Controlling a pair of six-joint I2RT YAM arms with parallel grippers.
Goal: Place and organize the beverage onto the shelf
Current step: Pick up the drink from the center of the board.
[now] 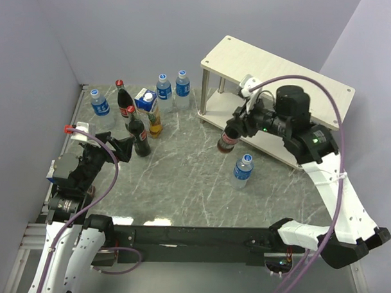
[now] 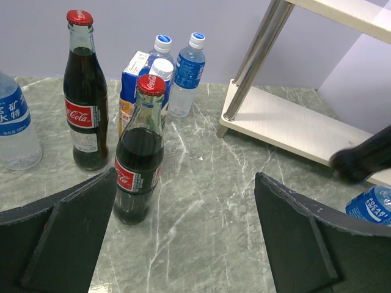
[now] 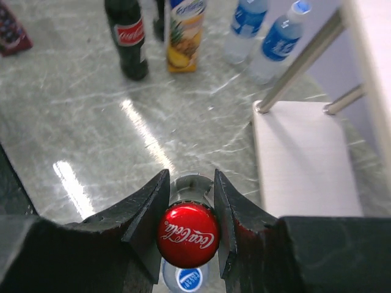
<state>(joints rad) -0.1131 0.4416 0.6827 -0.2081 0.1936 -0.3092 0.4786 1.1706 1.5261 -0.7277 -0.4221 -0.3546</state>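
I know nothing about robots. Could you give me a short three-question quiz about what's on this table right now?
1. True or false: the right pincer is shut around the neck of a dark red-capped glass cola bottle.
2. How many small clear blue-labelled water bottles stand on the grey marbled table? A) two B) four C) seven
3. Fill in: the left pincer has its jaws ___, holding nothing.
Key: 1 true; 2 B; 3 open.
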